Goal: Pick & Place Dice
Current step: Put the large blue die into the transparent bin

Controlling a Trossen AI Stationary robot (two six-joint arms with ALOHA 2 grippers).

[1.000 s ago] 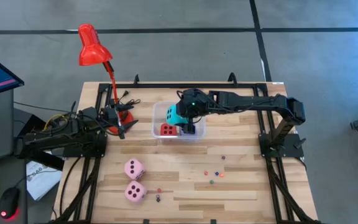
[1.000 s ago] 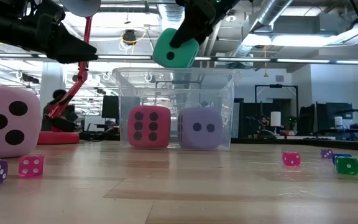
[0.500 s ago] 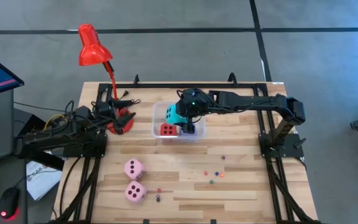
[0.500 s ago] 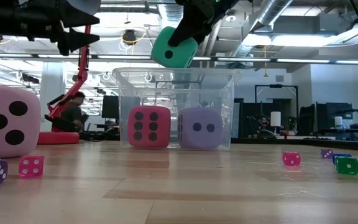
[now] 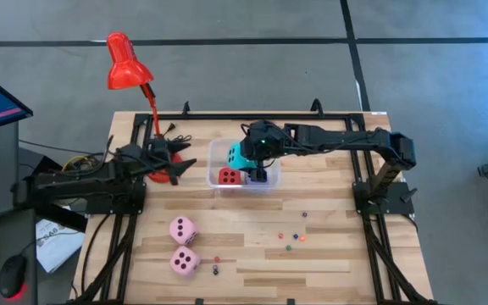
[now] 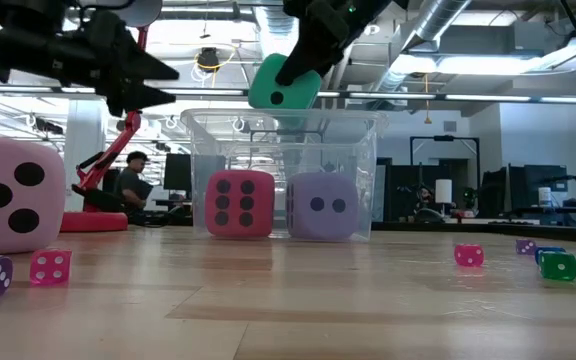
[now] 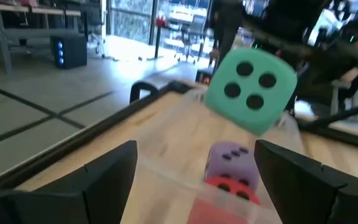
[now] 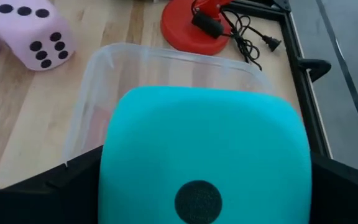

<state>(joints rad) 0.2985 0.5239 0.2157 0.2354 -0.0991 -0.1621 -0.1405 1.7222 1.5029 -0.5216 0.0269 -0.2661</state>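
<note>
Cyan die (image 6: pixel 284 82) clamped in right gripper (image 5: pixel 246 157), hanging directly above clear bin (image 6: pixel 368 180); red die (image 6: pixel 239 204) and lavender die (image 6: pixel 322 206) already inside. Straight drop needed. Left gripper (image 5: pixel 182 161) spread, empty, beside bin.

Two matte black jointed arms (image 5: pixel 337 137) rise from black tubular frames; a small green light glows on the right wrist. The left arm (image 5: pixel 83 180) carries yellow cabling.
</note>
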